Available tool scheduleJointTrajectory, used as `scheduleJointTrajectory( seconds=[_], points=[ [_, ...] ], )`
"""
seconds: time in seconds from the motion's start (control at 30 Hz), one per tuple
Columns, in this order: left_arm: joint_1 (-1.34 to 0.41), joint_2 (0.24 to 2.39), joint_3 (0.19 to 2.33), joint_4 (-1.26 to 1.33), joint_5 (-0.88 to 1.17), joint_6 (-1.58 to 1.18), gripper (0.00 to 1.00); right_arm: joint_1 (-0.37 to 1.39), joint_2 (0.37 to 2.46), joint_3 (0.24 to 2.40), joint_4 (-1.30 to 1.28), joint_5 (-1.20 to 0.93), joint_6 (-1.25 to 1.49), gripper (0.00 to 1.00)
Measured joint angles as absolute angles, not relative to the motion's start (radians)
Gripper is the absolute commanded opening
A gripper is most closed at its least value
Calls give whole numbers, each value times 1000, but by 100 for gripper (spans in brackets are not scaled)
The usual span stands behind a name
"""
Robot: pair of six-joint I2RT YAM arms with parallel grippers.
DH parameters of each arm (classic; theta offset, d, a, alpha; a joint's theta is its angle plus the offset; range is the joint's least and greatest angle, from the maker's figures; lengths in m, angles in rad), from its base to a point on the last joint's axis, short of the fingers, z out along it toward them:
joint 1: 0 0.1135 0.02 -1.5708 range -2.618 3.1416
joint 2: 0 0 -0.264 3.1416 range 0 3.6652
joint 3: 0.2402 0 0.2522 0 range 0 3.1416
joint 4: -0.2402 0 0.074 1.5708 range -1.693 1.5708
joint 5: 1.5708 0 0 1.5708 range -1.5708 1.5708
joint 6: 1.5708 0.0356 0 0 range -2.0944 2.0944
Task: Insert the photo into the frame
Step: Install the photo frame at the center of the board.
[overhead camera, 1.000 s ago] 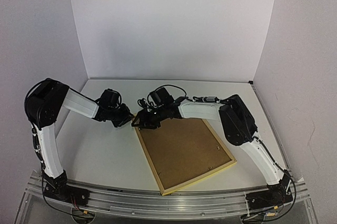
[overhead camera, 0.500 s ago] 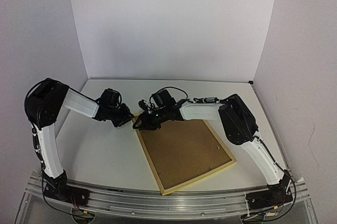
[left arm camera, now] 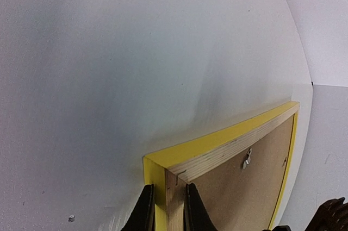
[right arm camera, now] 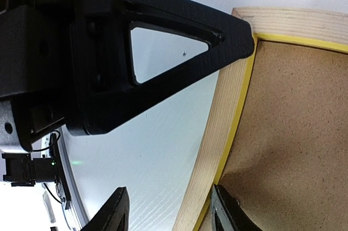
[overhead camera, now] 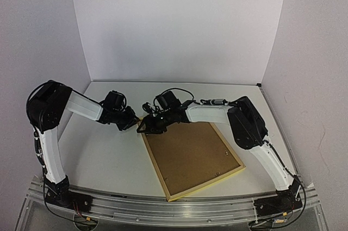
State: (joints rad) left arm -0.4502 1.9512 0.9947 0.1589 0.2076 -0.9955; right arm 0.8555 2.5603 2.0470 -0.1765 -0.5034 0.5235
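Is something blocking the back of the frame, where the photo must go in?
Yes. A brown backing board fills the back opening of the frame from rim to rim. The photo itself is not in view.

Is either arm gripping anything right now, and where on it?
The left gripper pinches the frame by its rail at the far-left corner. The right gripper only straddles the rail nearby, jaws open, holding nothing.
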Motion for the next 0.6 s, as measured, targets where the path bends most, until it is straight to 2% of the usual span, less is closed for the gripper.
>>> scheduleJointTrajectory(
  seconds=[0.2, 0.6],
  points=[
    [-453, 1957, 1001, 172, 223, -996, 0, 861, 2542, 2053, -229, -451, 522, 50],
    [-456, 1964, 1002, 193, 243, -995, 0, 871, 2397, 1830, -234, -400, 510, 51]
  ],
)
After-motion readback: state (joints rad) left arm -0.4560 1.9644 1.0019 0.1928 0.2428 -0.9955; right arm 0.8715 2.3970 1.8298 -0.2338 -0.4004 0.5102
